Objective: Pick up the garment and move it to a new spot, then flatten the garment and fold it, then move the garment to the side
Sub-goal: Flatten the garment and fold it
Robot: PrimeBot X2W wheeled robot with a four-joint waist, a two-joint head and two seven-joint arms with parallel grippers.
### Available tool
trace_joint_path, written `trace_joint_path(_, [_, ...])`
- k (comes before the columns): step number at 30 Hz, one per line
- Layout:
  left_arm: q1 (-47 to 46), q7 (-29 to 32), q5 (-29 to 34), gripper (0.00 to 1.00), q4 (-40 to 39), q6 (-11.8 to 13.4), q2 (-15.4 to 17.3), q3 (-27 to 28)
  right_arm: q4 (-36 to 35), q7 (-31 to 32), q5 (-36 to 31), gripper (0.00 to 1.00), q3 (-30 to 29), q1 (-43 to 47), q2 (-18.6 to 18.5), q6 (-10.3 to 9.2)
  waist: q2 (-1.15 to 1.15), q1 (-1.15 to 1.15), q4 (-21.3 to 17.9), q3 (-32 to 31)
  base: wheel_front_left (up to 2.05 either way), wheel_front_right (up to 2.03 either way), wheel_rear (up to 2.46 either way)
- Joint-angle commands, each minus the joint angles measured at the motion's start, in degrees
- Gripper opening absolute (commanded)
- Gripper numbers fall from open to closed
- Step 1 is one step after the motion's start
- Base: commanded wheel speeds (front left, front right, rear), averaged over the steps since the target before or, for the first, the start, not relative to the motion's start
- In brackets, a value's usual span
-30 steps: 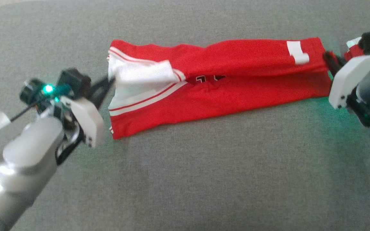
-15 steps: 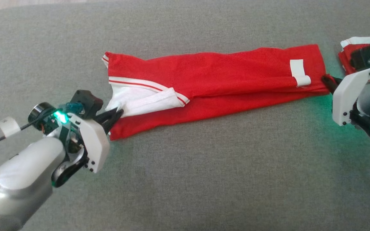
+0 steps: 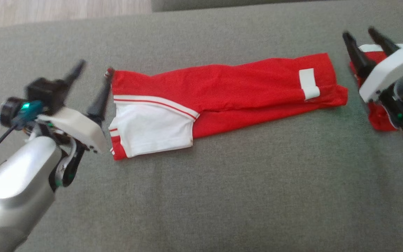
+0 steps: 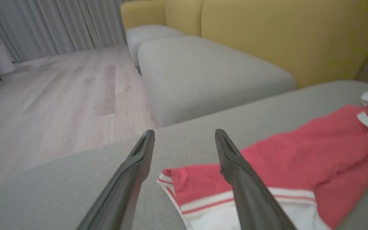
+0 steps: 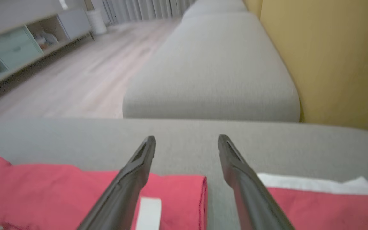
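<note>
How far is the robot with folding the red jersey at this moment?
Done: the red jersey lies flat on the grey cushion, folded lengthwise into a long strip. In hand: nothing is gripped; the left gripper and right gripper stand open at its two ends. Left: probably a fold across its length, then moving it to the side.

The left gripper [image 3: 94, 70] has its two dark fingers spread wide, pointing up the head view and slightly right, carried on a silvery forearm [image 3: 16, 175] that rises from the lower left. The right gripper [image 3: 359, 33], at the upper right, is spread just as wide, its fingers angled up and left.
</note>
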Motion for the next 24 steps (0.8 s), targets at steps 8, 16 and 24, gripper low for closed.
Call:
trace_joint_path(8, [5.6, -12.83, -0.07, 1.0, -2.92, 5.9, -3.88, 14.93, -3.18, -16.84, -3.54, 1.0, -10.21, 1.78, 6.52, -0.04, 0.0, 0.0, -0.81, -4.7, 0.0, 0.0, 0.0])
trace_joint_path(16, [20.39, -12.9, 11.73, 1.0, -6.94, 5.16, -14.4, 30.31, -12.3, -17.93, -19.8, 1.0, -30.33, 15.02, 18.5, -0.04, 0.0, 0.0, -0.65, -7.55, 0.0, 0.0, 0.0])
trace_joint_path(24, [30.9, -12.91, 19.71, 1.0, -5.34, 0.29, -24.23, 38.98, -21.99, -17.95, -30.99, 1.0, -37.53, 33.59, 26.04, -0.04, 0.0, 0.0, -0.46, -9.04, 0.0, 0.0, 0.0])
